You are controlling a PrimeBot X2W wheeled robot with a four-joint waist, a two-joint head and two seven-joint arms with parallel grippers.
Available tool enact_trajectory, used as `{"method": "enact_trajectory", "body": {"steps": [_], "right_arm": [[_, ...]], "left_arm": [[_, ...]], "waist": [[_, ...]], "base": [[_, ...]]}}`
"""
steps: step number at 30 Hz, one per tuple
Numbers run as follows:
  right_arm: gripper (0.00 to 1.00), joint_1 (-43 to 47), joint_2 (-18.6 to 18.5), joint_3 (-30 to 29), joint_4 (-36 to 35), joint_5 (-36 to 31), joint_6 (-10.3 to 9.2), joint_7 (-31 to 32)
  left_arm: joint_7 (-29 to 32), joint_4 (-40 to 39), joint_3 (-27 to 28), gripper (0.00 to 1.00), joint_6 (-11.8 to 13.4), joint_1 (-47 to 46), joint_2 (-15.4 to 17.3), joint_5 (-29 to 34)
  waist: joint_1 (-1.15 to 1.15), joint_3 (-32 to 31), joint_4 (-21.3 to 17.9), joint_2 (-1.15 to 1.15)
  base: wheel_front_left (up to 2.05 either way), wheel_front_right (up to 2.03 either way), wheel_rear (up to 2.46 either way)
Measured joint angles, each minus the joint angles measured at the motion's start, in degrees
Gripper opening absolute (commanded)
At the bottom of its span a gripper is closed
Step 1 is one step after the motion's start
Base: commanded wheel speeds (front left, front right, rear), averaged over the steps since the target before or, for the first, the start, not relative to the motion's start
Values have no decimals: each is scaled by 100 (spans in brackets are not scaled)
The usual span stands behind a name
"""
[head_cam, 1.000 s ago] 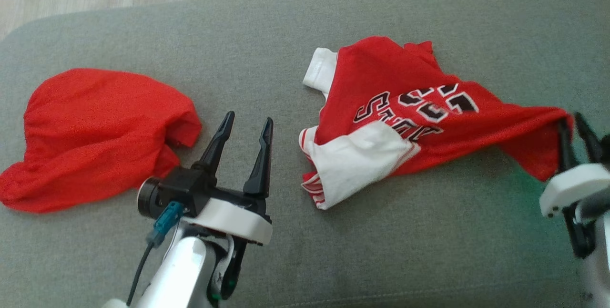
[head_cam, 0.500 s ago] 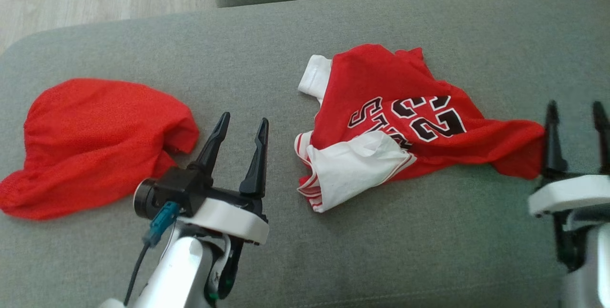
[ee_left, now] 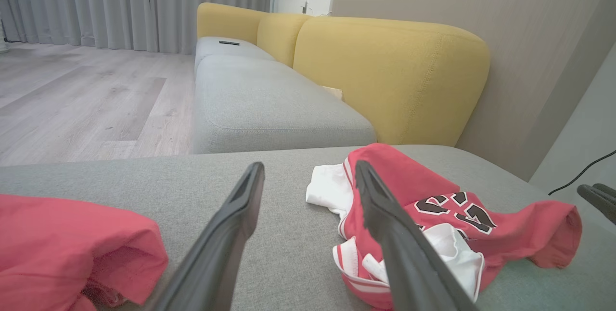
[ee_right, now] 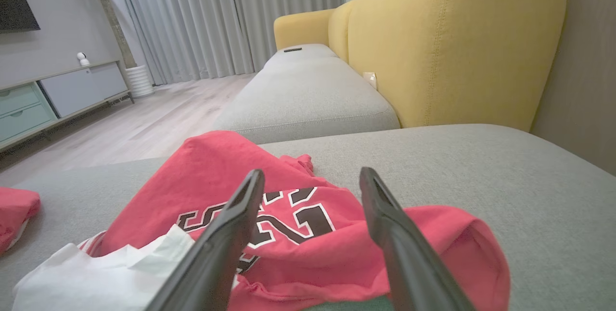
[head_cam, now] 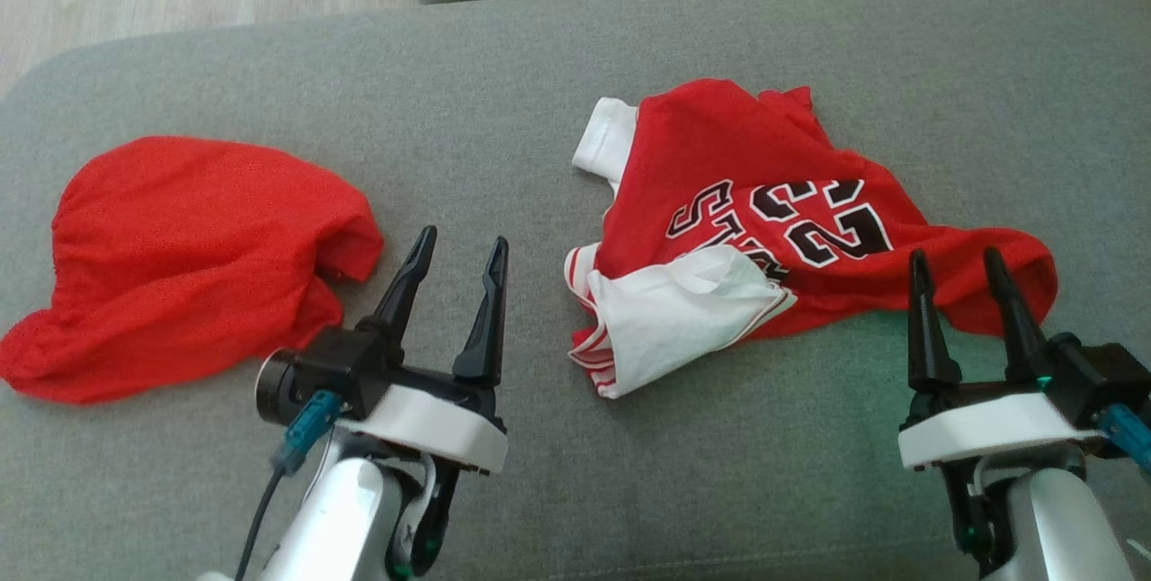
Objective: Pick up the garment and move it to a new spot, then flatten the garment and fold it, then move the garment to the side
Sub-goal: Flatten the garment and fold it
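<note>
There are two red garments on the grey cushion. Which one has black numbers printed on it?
The jersey on the robot's right, by the right gripper; it also has white parts. The other garment is plain red.

The basketball jersey [head_cam: 719,167] just ahead of the right gripper [head_cam: 953,252] is showing soft, matt red cloth with smoother white panels and flat printed black numerals. The red garment [head_cam: 189,239] left of the left gripper [head_cam: 464,236] is looking like finely pitted mesh cloth. Beneath both grippers the grey sofa cushion [head_cam: 504,113] is showing coarse, matt woven fabric, while the long fingers [head_cam: 486,311] are looking like matt black plastic above smooth, faintly glossy white housings [head_cam: 432,424].
</note>
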Motion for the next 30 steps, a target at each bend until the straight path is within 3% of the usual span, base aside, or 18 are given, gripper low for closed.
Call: {"method": "enact_trajectory", "body": {"steps": [9, 14, 20, 23, 30], "right_arm": [[100, -575, -2, 456, 136, 23, 0, 43], [100, -1245, -5, 624, 509, 114, 0, 742], [100, -1914, -20, 711, 1373, 715, 0, 1681], [100, -2185, -21, 816, 1701, 1056, 0, 1985], [100, -2538, -27, 906, 2519, 1137, 0, 2357]], "left_arm": [[0, 11, -46, 100, -37, -19, 0, -1], [0, 10, -179, 100, -42, -48, -1, -46], [0, 29, -342, 100, 10, -136, 1, -209], [0, 34, -386, 100, 34, -143, 0, -230], [0, 31, -430, 100, 99, -141, 1, -318]], "waist": [[0, 137, 184, 0], [0, 233, 461, 0], [1, 333, 883, 0], [1, 367, 1083, 0], [0, 391, 1386, 0]], "base": [[0, 0, 0], [0, 0, 0], [0, 0, 0], [0, 0, 0], [0, 0, 0]]}}
